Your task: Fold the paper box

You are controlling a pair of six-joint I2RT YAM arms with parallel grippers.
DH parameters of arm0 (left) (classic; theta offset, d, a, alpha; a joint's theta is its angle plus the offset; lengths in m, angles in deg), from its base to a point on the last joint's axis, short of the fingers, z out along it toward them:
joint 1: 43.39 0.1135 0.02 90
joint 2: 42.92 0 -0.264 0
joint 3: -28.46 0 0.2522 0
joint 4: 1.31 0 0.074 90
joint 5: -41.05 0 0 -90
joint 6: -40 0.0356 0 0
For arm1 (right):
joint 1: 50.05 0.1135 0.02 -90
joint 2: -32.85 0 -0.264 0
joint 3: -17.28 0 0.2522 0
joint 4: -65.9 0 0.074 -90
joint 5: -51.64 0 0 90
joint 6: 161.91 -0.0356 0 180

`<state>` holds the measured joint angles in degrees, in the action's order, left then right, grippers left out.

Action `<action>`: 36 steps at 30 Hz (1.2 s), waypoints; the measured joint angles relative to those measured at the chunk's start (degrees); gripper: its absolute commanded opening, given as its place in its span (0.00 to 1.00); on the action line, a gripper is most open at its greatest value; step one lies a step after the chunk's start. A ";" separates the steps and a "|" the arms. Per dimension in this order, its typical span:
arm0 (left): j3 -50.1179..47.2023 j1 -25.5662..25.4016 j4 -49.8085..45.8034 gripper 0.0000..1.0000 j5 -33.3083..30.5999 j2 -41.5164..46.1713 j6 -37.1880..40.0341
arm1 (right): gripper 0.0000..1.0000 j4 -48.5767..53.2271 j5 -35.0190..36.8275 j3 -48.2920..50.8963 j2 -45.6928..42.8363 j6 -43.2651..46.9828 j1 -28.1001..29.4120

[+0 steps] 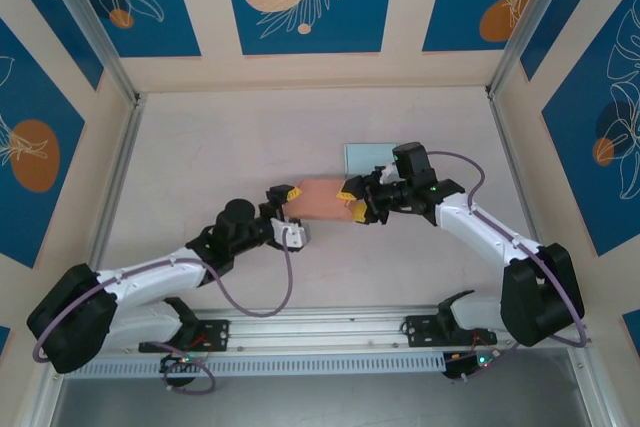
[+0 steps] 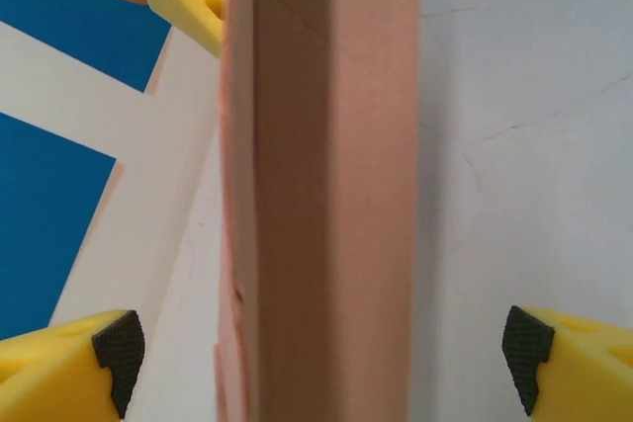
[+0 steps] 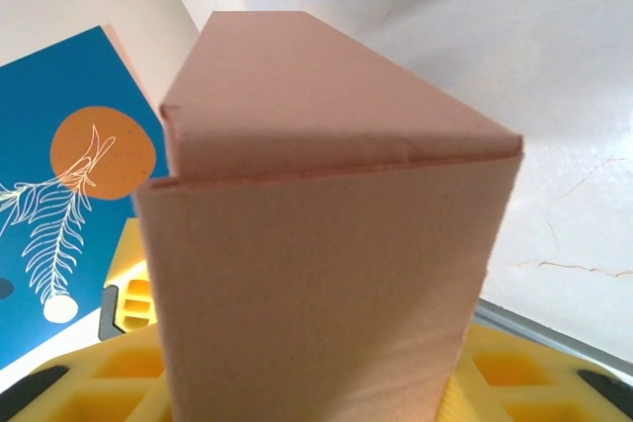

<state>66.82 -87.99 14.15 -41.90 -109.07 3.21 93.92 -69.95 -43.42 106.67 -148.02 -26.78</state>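
Note:
The paper box (image 1: 318,199) is a salmon-pink cardboard sleeve, held off the table between the two arms. My right gripper (image 1: 354,202) is shut on its right end; in the right wrist view the box (image 3: 316,244) rises from between the yellow fingers (image 3: 119,363) of that gripper (image 3: 316,387). My left gripper (image 1: 289,213) stands open around the box's left end. In the left wrist view the box (image 2: 326,185) runs down the middle. The black pads (image 2: 119,353) of the left gripper (image 2: 321,355) stand well clear on both sides.
A pale grey-blue sheet (image 1: 368,157) lies flat on the white table (image 1: 220,157), just behind the right gripper. Metal frame posts (image 1: 110,52) and blue-patterned walls close in the sides and back. A metal rail (image 1: 330,322) runs along the near edge.

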 measured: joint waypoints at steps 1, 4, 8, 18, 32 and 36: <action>0.48 -0.07 0.00 0.74 -0.15 -0.20 0.28 | 0.48 0.00 0.00 0.00 0.00 -0.22 0.07; 1.84 -0.22 -0.44 0.62 -0.57 -0.44 -0.02 | 0.50 -0.28 -0.20 0.00 0.02 -0.59 0.28; 3.02 -0.24 -4.07 0.50 -0.50 -0.22 -0.50 | 0.54 -0.94 -0.70 -0.33 0.66 -0.63 0.22; 10.45 -0.26 -20.41 0.40 0.85 3.74 -0.76 | 0.83 1.38 -1.79 -1.75 1.51 1.81 -2.45; 35.15 8.63 -57.96 0.34 14.62 -8.46 -3.56 | 0.84 15.34 6.19 -6.99 -5.84 20.33 -10.32; 42.73 10.84 -68.91 0.33 18.18 -13.51 -3.13 | 0.84 17.53 8.81 -8.41 -6.25 26.10 -8.96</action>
<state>109.55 -77.15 -54.77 -23.72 -122.58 0.09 111.45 -61.14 -51.83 100.42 -121.92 -35.74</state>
